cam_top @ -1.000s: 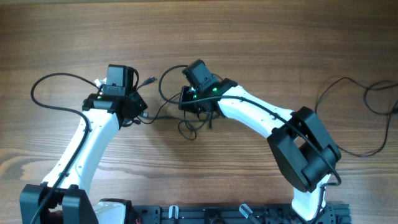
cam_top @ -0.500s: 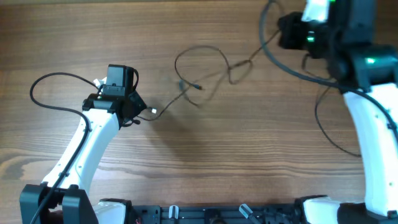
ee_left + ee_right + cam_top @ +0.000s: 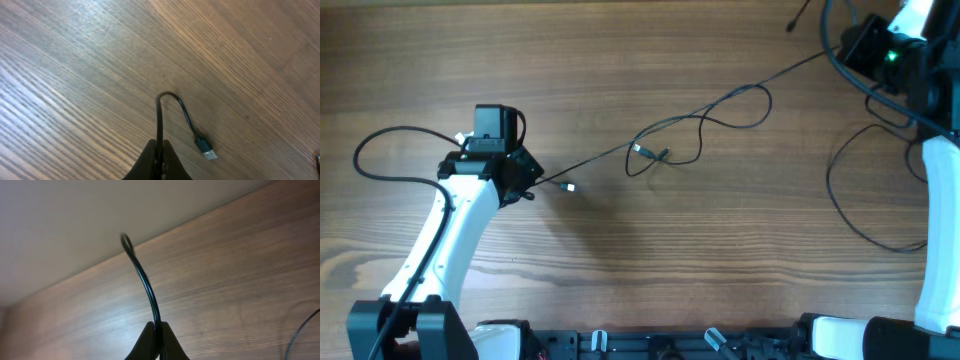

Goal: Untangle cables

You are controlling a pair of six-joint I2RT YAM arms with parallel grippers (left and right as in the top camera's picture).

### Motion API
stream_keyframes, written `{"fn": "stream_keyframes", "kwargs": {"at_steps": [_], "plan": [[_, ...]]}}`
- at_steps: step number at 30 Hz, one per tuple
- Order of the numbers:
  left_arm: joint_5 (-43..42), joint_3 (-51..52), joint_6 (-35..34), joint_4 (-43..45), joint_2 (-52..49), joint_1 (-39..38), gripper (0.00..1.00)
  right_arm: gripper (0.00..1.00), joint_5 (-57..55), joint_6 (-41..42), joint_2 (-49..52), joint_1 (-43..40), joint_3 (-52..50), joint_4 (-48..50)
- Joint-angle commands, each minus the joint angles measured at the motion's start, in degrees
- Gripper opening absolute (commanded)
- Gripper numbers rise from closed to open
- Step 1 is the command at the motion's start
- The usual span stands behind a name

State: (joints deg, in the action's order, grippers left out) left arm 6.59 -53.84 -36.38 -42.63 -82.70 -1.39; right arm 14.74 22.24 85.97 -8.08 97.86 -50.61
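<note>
A thin black cable (image 3: 720, 98) runs taut from my left gripper (image 3: 527, 176) up and to the right to my right gripper (image 3: 838, 52) at the far right corner. It hangs in loose loops in the middle (image 3: 665, 150), where a small plug (image 3: 641, 150) lies. A silvery plug (image 3: 569, 186) lies just right of the left gripper. In the left wrist view the gripper (image 3: 159, 161) is shut on the cable (image 3: 160, 112), which arcs over to a USB plug (image 3: 205, 149). In the right wrist view the gripper (image 3: 157, 342) is shut on the cable (image 3: 145, 287), held above the table.
A black wire loop (image 3: 842, 200) lies on the table at the right, next to the right arm (image 3: 940, 200). Another wire loop (image 3: 380, 150) curls at the left of the left arm (image 3: 450, 240). The wooden table (image 3: 670, 270) spreads below the cable.
My right gripper has pulled far up and to the right with the cable, stretching the tangle into a long line with small loops. My left gripper shifted slightly left, still holding.
</note>
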Motion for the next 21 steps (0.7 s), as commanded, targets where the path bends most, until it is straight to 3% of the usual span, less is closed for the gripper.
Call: {"fn": "stream_keyframes", "kwargs": {"at_steps": [1,2,4,6,9,14,17,21], "plan": [[0.9,0.2,0.1,-1.1,0.4,3.2,0.67,0.04,9.9,-2.3,0.1,-3.7,0.3,2.2],[-1.4,0.2,0.1,-0.9,0.4,3.1,0.88,0.04,15.4,-7.4,0.1,-3.2,0.3,2.1],[-8.2,0.2,0.1,0.7,0.4,3.1,0.95,0.04,21.3,-16.8,0.1,-0.4,0.3,0.7],[-13.5,0.2,0.2,2.4,0.4,3.1,0.95,0.04,21.3,-19.6,0.1,1.7,0.3,0.1],[-31.5,0.2,12.5,10.6,0.4,0.7,0.93,0.04,25.0,-25.3,0.0,10.9,0.3,1.4],[-33.9,0.2,15.2,19.2,0.4,-8.3,1.0,0.04,26.0,-23.5,-1.0,20.3,1.7,5.0],[-34.0,0.2,15.0,23.1,0.4,-12.9,0.99,0.04,27.1,-11.7,-4.5,21.0,2.8,16.1],[-34.2,0.2,14.9,23.3,0.4,-13.0,0.99,0.04,36.1,-2.1,-8.3,20.6,2.8,34.4]]}}
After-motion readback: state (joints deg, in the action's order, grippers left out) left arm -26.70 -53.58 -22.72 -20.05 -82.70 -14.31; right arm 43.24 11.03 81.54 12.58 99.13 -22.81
